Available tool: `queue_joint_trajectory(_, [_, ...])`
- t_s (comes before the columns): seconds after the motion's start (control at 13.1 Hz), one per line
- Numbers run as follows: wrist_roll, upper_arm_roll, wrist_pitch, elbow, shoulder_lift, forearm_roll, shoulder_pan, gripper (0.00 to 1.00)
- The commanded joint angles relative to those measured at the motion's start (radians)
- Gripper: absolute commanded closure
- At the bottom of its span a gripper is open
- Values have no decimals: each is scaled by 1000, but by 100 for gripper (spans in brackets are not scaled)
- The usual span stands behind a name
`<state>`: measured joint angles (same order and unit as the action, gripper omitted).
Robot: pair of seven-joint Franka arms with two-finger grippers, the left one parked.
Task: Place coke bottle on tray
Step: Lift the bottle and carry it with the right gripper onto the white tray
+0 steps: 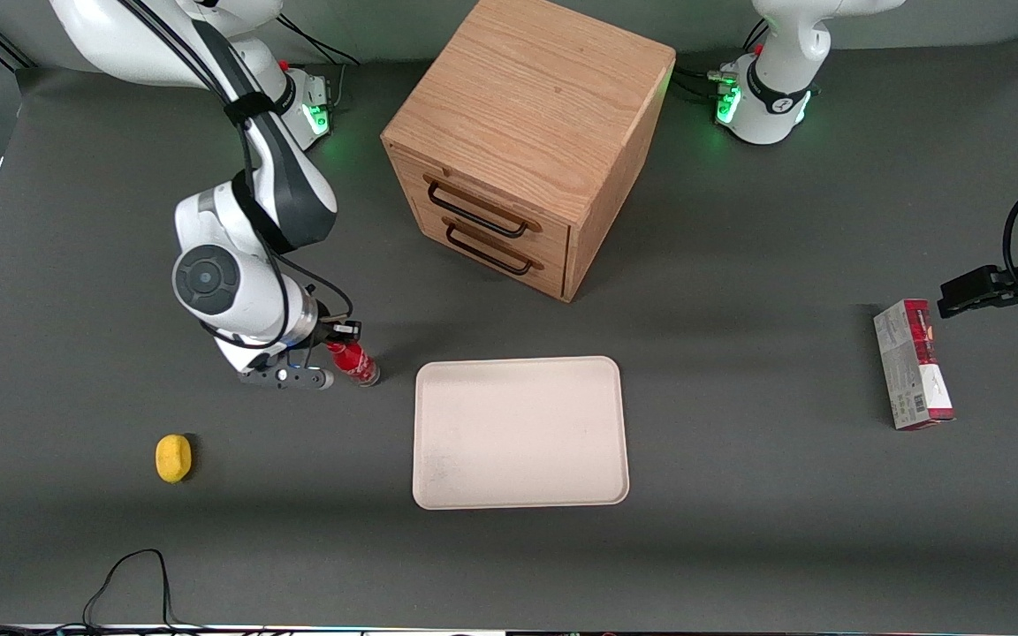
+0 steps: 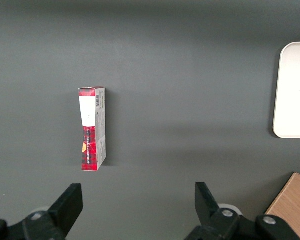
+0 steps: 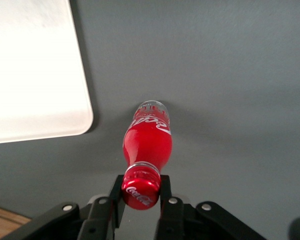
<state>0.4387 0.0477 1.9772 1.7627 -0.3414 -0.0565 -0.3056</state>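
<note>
The pincer (image 3: 141, 196) pinches the coke bottle (image 3: 148, 145) at its cap, hanging above the table (image 1: 739, 495) just beside the tray (image 1: 520, 433); placing remains.

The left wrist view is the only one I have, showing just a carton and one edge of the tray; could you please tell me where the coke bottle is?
Observer: The coke bottle hangs above the table beside the tray, toward the working arm's end, not yet on it.
Operator: Thank you. Does the gripper have it?
Observer: Yes. The gripper is closed on the red cap, with a finger pressed against each side of it.
Operator: Is there anything already lying on the tray?
Observer: No, the front view shows its whole surface bare.
Operator: Is anything else close to the bottle?
Observer: A yellow lump lies nearer the front camera than the bottle, well apart from it.
</note>
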Motion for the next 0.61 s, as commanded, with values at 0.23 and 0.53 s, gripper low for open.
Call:
queue_joint_trajectory(0.23, [6,-6,-545,-579,-108,-11,40,100])
queue_joint_trajectory(0.53, [8,-5,-784,-899,-229,-11,51,100])
